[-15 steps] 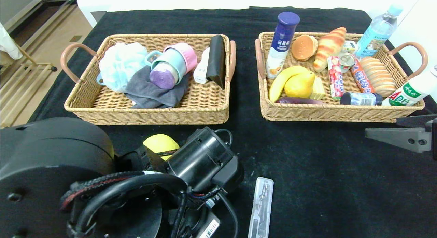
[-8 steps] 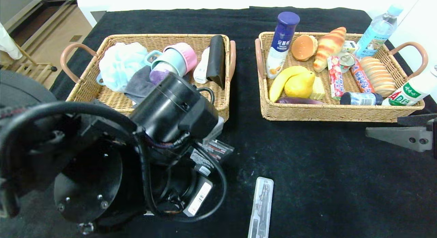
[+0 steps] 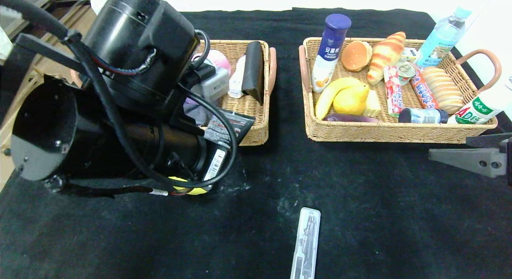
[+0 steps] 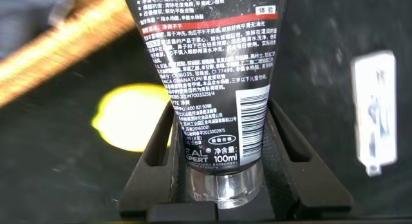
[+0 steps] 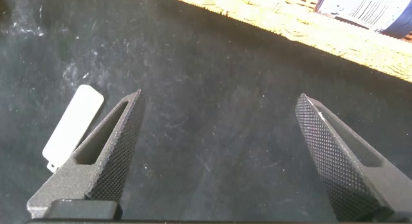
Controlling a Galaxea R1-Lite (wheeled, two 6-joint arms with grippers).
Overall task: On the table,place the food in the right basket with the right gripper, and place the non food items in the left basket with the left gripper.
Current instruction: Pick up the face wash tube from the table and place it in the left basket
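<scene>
Tube (image 4: 206, 76) first: the black squeeze tube with its white label hangs pinched between the fingers of the left gripper (image 4: 215, 163), cap end seated deep in the jaws, so the long body sticks out ahead. In the head view the left arm fills the ten o'clock part of the scene, raised over the near edge of the left basket (image 3: 256, 111), and the tube's flat end (image 3: 228, 127) shows just at that rim. Judging by this, the carry is nearly done and release into the basket is the step in hand. The lemon (image 4: 132, 118) lies on the table (image 3: 360, 199) under the arm, only a yellow sliver of it visible from the head at seven o'clock. At six o'clock the clear plastic case (image 3: 306, 243) lies lengthwise, untouched, another job for the left side. The right basket (image 3: 400, 133), at one o'clock, is crowded with food. The right gripper (image 5: 219, 153) waits at three o'clock, just off that basket's near corner, fingers spread wide over bare cloth, likely kept clear until the lemon's turn.
</scene>
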